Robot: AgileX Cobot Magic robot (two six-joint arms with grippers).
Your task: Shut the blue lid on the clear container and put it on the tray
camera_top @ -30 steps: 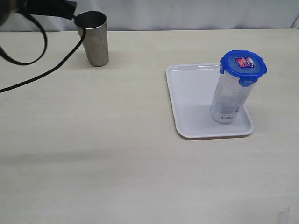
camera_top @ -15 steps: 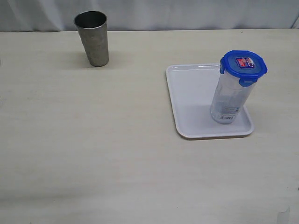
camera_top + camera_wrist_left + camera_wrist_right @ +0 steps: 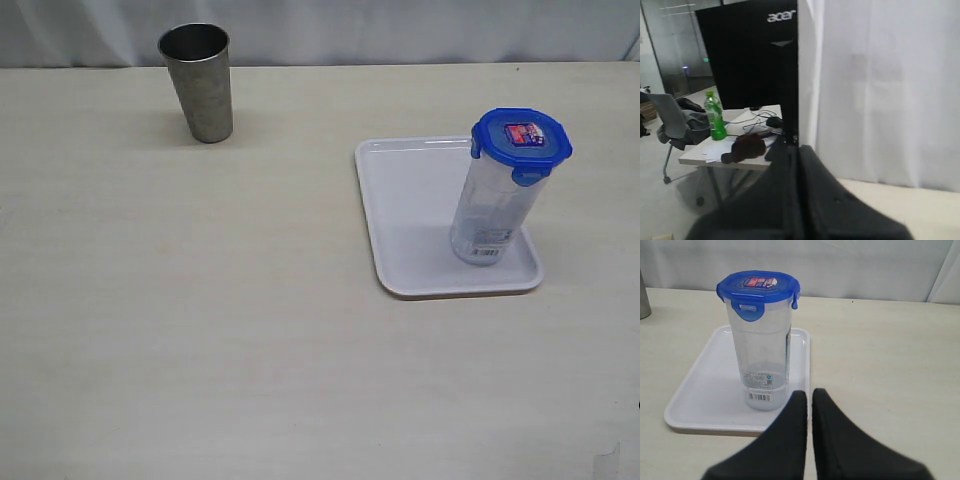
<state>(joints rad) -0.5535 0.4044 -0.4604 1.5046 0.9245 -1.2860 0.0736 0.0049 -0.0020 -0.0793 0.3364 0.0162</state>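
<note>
While the right tool (image 3: 809,392) hangs low before the tray (image 3: 700,380): its jaws are seen pressed together, nothing is held, and the tips are pointed at the foot of the clear container (image 3: 762,350), apart from it.
Left tool (image 3: 796,150): jaws brought together as well, nothing gripped; it is aimed away from the work, out at the room.
Clear container: stood upright on the tray, near the edge closest to the right tool, with the barcode label turned toward that tool.
Blue lid (image 3: 758,287): seated on top, sticker up; the two tabs that can be seen are folded down, the far two cannot be judged.
Step in hand: judged to be the finish, with the lid on, the container set down and both tools held clear.
How it is done well: any retreat is best made straight back from the container, since a tall narrow canister is easily tipped by a brush; the hidden tabs should be checked before the job is called done.
Desk (image 3: 200,330): pale, wood-grained, matt; a grey metal tumbler (image 3: 203,85) is stood well apart from the tray, at the far side.
Room: a white curtain (image 3: 880,90) is hung behind the desk; past it a dark monitor (image 3: 750,55), a green bottle (image 3: 715,117) on a second desk (image 3: 747,159) and a chair (image 3: 670,127) draped with clothing are made out.
</note>
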